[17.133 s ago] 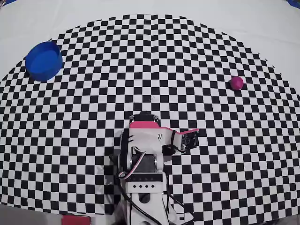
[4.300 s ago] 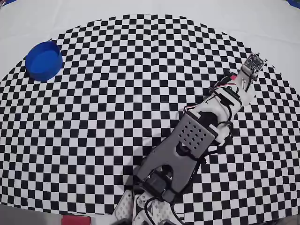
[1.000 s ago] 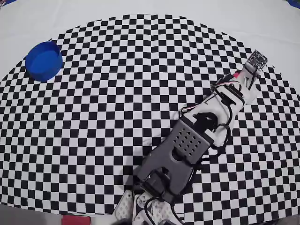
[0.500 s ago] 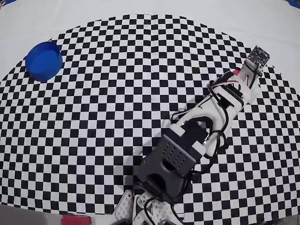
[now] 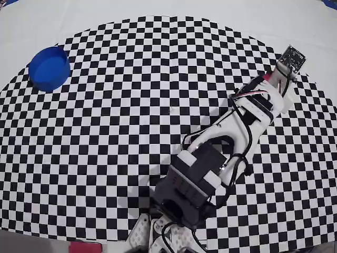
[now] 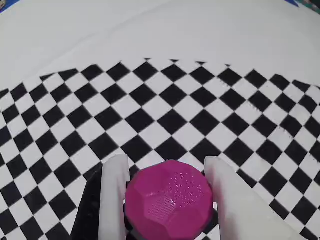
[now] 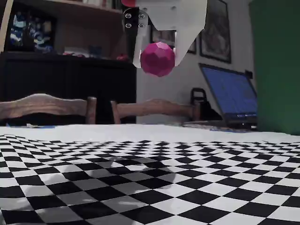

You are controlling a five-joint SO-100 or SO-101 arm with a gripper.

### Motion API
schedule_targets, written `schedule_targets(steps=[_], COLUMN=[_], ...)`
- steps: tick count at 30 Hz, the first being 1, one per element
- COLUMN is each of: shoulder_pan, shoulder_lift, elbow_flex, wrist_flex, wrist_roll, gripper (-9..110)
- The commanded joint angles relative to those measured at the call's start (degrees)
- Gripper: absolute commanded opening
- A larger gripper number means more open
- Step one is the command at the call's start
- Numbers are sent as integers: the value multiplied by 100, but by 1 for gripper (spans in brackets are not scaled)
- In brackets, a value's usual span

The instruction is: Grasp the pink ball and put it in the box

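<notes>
Half the job looks done from where I stand: the grasp is made, the drop is not. Going left to right in the overhead view, the box [image 5: 49, 68] sits empty at the upper left of the checkered mat [image 5: 131, 79], well apart from everything else. The arm [image 5: 231, 132] rises from its base at the bottom centre and stretches diagonally toward the upper right edge of the mat, nearly at full reach.

In the wrist view the gripper [image 6: 167, 200] has its two white fingers [image 6: 114, 197] pressed against either side of the pink ball [image 6: 170, 202], clamped on it at the bottom of the frame. The fixed view shows the ball [image 7: 158, 59] hanging at the top of the picture, clear of the mat [image 7: 140, 183], so it is lifted.

What remains, I judge, is the long swing across the whole mat to the box, then the release.
</notes>
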State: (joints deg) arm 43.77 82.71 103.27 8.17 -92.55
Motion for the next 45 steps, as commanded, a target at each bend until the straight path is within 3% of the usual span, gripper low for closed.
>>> schedule_targets(steps=[1, 21, 33, 45], shoulder_pan=[-18, -1169, -1723, -2663], shoulder_lift=[501, 1670, 3111, 3173], elbow_flex=[44, 932, 2312, 2461], wrist_flex=[18, 18, 18, -9], wrist_roll=[-18, -18, 35, -18], gripper=[0, 0, 0, 0])
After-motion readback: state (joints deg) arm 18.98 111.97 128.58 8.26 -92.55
